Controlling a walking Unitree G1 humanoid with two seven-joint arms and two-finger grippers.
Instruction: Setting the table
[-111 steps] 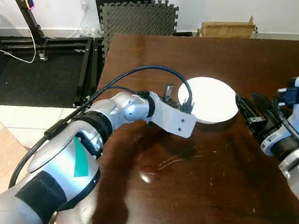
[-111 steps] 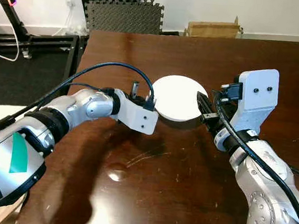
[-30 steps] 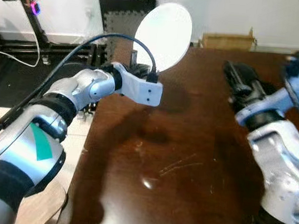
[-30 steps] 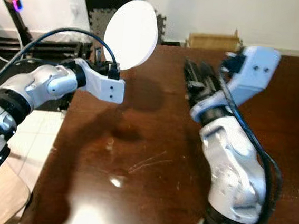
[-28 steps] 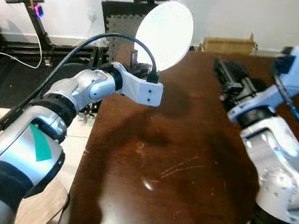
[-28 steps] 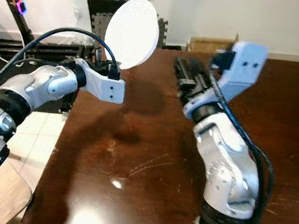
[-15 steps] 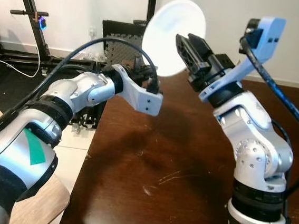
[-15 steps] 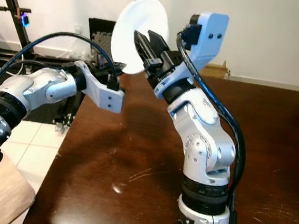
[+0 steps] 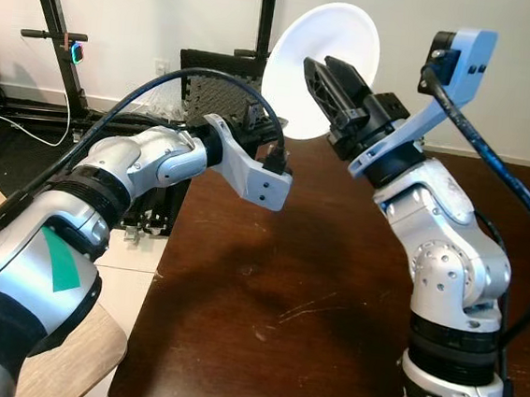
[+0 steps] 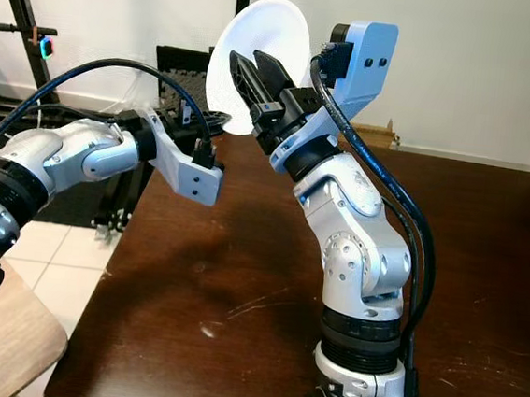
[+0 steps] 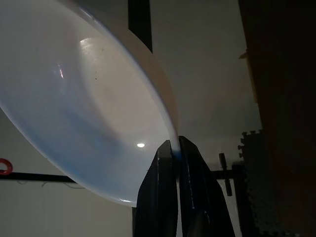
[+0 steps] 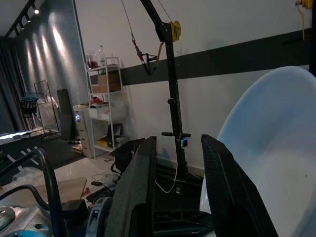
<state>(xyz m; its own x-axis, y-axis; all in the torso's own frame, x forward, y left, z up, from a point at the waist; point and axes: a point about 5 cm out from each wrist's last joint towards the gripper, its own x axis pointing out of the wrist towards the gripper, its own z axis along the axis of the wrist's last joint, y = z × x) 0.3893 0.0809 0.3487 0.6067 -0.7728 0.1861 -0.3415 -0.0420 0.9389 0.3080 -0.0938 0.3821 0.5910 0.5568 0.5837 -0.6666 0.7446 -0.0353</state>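
Observation:
A white round plate stands almost on edge in the air above the far left part of the dark wooden table. My left gripper is shut on the plate's lower rim, with both fingers pinching the edge. My right gripper is raised in front of the plate's face and stands open. In the right wrist view the plate lies beside the two spread fingers, not between them.
The table's left edge drops to tiled floor. A black metal stand and a dark foam mat stand by the wall behind. A cardboard box sits beyond the table. A light wooden surface lies at the near left.
The plate was lifted off the table by my left gripper and tipped upright. My right arm rose and brought its open fingers up against the plate's face. The camera view tilted up.

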